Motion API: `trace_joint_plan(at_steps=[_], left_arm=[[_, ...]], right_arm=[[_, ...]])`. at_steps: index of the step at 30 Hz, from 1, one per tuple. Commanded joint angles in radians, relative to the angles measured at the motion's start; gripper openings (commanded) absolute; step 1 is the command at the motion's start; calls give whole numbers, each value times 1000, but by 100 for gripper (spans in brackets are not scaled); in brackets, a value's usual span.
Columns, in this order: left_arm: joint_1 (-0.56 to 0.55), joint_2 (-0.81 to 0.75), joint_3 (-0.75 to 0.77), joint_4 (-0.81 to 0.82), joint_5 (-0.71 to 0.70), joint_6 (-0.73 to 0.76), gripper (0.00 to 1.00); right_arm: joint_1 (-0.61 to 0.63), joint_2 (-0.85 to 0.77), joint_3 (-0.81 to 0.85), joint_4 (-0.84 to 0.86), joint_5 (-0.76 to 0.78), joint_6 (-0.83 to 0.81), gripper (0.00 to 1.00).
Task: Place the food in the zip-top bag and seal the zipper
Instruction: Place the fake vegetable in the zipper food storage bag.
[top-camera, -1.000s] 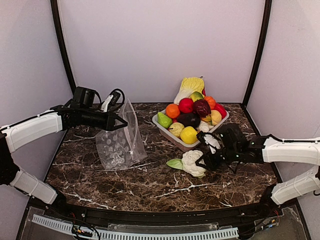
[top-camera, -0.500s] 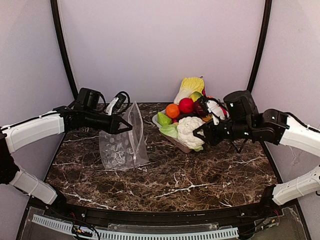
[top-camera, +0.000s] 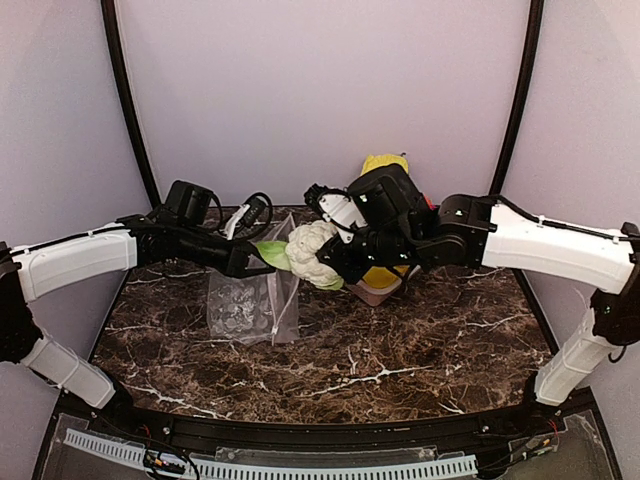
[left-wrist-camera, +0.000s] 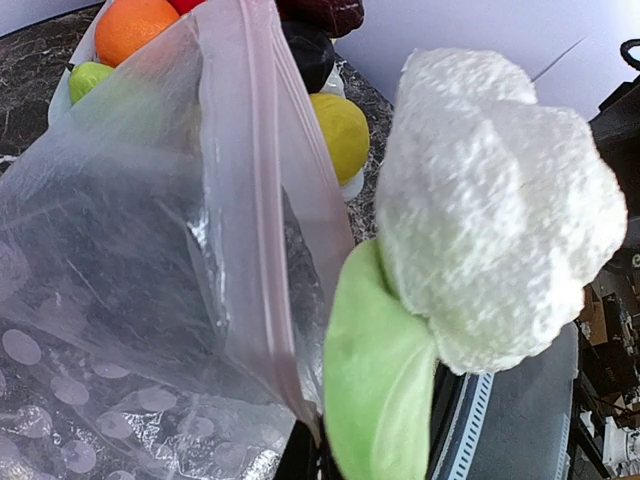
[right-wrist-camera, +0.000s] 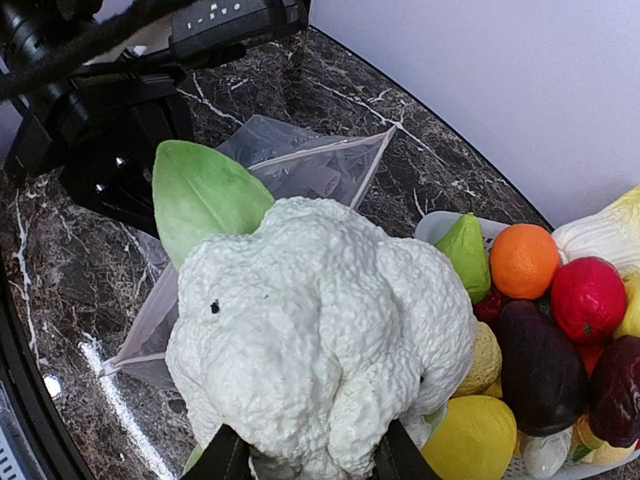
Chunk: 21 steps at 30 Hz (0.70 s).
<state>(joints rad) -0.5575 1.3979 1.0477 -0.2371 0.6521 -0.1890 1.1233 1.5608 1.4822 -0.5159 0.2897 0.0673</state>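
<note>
Table: dark marbled top; the bag's lower end rests on it
Zip-top bag: hangs upright left of centre; pink zipper along its mouth
Left gripper: jaws pinching the bag's top edge
Cauliflower: in the air just beside the bag mouth; its green leaf overlaps the left fingertips
Right gripper: jaws clamped on the cauliflower
Tray: farthest; holds lemon, dark purple piece, orange; right arm hides most of it from above
</note>
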Motion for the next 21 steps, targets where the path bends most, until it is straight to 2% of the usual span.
trace_joint_plan(at_steps=[1, 9, 13, 16, 21], left_arm=[[-7, 1, 3, 0, 48, -12, 1], [-7, -17, 0, 20, 107, -9, 1], [-7, -26, -12, 78, 215, -29, 1], [-7, -20, -22, 119, 270, -59, 1], [-7, -17, -24, 108, 246, -50, 1]], right_arm=[[20, 52, 62, 47, -1, -56, 7], [25, 186, 124, -46, 123, -88, 6], [25, 221, 131, -70, 156, -118, 6], [26, 219, 132, -57, 82, -152, 5], [28, 134, 44, 51, -119, -220, 5]])
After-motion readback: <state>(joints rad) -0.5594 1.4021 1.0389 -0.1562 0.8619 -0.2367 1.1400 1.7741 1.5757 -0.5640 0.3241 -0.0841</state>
